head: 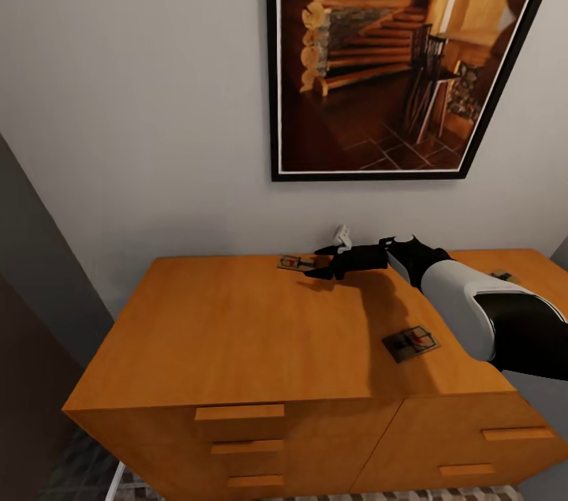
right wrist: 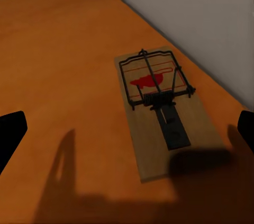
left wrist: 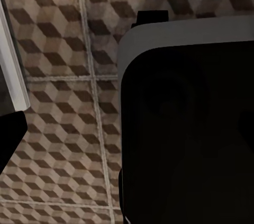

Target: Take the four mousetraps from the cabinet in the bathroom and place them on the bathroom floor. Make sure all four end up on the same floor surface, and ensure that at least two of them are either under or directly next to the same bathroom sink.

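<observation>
White right forearm (head: pixel 461 288), black elbow cover, black wrist, black fingers (head: pixel 330 251)

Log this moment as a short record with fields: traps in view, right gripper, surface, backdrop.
traps in view: three on the cabinet top: far trap by the wall, near trap, third trap at the right, partly hidden
right gripper: open, hovering at the far trap, not touching it
left wrist view: floor tiles
backdrop: framed picture on the wall

Three mousetraps (head: pixel 297 262) (head: pixel 411 342) (head: pixel 502 276), one cabinet (head: pixel 237 343), one picture (head: pixel 394 51)
</observation>
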Motion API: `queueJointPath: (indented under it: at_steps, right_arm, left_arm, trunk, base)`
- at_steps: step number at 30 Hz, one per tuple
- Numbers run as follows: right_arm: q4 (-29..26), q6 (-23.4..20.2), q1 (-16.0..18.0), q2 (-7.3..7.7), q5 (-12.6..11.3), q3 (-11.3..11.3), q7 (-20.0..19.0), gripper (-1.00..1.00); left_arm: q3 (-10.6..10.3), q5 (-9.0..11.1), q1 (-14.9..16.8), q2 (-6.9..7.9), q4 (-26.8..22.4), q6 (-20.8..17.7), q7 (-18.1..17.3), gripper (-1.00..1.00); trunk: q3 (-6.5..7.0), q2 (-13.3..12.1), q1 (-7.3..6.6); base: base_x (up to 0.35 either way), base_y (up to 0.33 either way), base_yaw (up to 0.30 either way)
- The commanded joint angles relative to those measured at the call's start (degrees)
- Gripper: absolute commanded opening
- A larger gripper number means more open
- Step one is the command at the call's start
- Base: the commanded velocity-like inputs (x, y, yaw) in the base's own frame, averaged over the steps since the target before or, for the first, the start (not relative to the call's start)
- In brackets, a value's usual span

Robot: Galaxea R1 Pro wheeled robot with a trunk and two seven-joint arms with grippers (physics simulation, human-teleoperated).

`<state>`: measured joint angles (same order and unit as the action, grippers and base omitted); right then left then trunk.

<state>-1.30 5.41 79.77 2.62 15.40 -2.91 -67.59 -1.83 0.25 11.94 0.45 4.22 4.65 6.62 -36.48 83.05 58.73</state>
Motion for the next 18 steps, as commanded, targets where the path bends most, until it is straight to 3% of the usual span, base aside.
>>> queueJointPath:
  at_steps: [1,18]
  right_arm:
    - [-0.02,0.56,0.03,0.02,0.1,-0.25,-0.03,1.0]
    - [-0.02,0.56,0.03,0.11,0.15,-0.25,-0.05,1.0]
  left_arm:
    - [-0.19,0.02,0.1,-0.01,0.27,0.44,0.14,1.0]
    - [-0.19,0.02,0.1,-0.01,0.27,0.44,0.14,1.0]
  trunk:
    - [-0.09,0.03,0.0]
    - [-0.45,0.03,0.0]
  base:
    - [0.0,0.0,0.0]
    - [0.0,0.0,0.0]
